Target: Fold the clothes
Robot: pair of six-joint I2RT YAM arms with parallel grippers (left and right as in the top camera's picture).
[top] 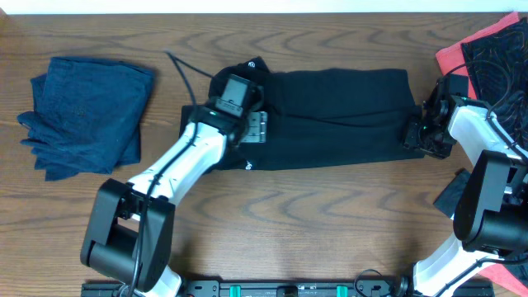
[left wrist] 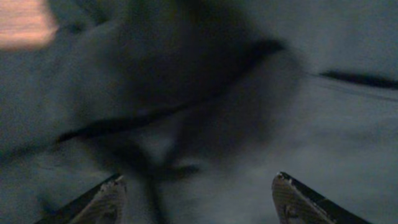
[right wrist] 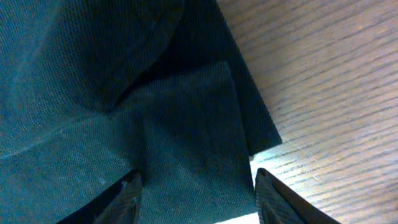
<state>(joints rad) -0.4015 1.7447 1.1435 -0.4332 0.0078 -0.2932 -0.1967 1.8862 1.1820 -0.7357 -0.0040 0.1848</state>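
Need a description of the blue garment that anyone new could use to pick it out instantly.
On the wooden table, go to the far left end. The blue garment lies there alone, folded into a rough square. It is the only blue item: the long garment mid-table is black, and the pile at the right edge is red and black.

The left arm [top: 181, 161] stretches forward and the right arm [top: 472, 124] bends inward. The left gripper [left wrist: 199, 196] and right gripper [right wrist: 199, 190] both have their 2 fingers spread apart.
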